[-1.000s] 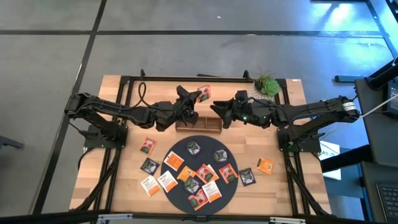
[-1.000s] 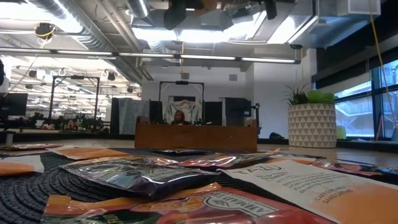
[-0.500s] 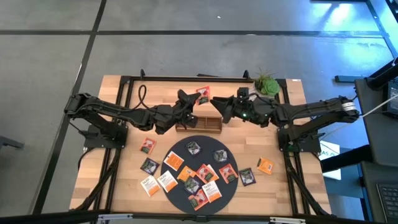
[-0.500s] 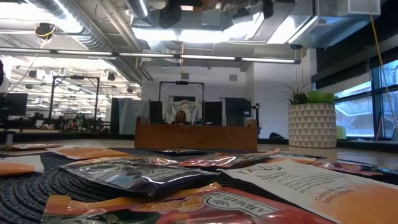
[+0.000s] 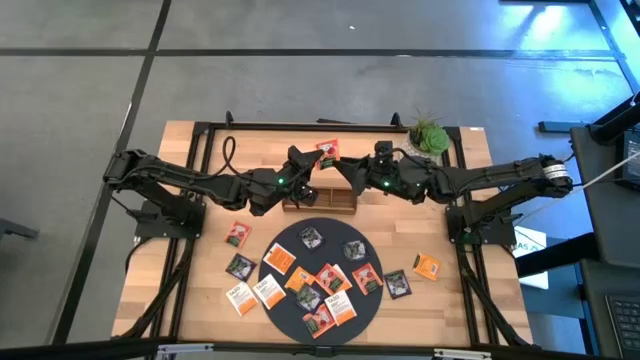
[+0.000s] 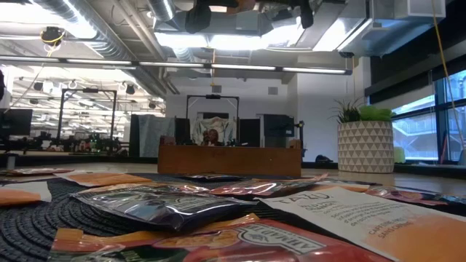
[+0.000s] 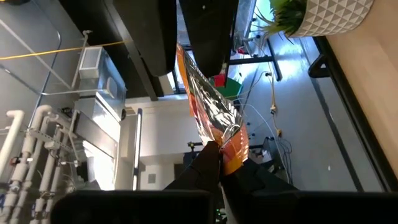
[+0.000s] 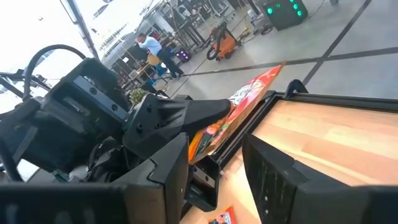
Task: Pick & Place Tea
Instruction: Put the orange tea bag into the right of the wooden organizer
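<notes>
My right gripper (image 5: 345, 166) has closed in, jaws apart, on the red sachet (image 5: 327, 152) my left gripper (image 5: 308, 160) clamps near the table's (image 5: 190, 150) far edge: handover imminent.

sachet (image 5: 327, 152): orange-red | mat (image 5: 290, 300): dark | pot (image 6: 365, 146): white diamond pattern

right claw (image 5: 343, 166) closer to sachet (image 5: 327, 152) (narrowing)

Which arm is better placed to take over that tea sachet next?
Probably the right. The left gripper is shut on the orange tea sachet, holding it up above the wooden tray. The right gripper faces it with open fingers, right beside the sachet's free edge, ready to close.
</notes>
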Controlling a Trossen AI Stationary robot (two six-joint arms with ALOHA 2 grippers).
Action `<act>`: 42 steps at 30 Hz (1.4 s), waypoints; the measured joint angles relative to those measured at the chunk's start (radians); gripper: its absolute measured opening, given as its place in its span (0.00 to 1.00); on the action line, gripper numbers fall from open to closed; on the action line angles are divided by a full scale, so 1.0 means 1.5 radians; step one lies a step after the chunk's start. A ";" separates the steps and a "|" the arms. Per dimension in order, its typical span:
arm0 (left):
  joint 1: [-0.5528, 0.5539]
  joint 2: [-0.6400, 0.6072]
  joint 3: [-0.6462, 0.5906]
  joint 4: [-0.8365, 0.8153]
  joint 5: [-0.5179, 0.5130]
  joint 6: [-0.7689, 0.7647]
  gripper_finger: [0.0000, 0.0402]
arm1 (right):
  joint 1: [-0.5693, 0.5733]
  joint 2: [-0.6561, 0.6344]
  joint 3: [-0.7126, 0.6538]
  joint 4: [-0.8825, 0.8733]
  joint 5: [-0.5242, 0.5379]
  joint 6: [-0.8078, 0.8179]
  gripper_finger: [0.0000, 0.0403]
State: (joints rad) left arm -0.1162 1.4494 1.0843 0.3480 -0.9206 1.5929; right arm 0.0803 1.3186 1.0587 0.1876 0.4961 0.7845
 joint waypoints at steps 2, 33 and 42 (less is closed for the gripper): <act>0.000 0.000 0.000 0.000 -0.001 0.000 0.01 | 0.000 0.000 0.000 0.002 0.000 -0.002 0.33; -0.001 0.000 0.000 -0.001 0.001 -0.031 0.04 | -0.014 -0.001 0.000 0.002 -0.030 -0.057 0.01; -0.009 0.000 0.000 -0.005 0.013 -0.042 0.17 | -0.014 -0.001 0.000 0.002 -0.031 -0.057 0.02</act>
State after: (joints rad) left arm -0.1303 1.4493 1.0847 0.3398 -0.9015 1.5302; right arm 0.0589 1.3174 1.0588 0.1909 0.4503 0.6987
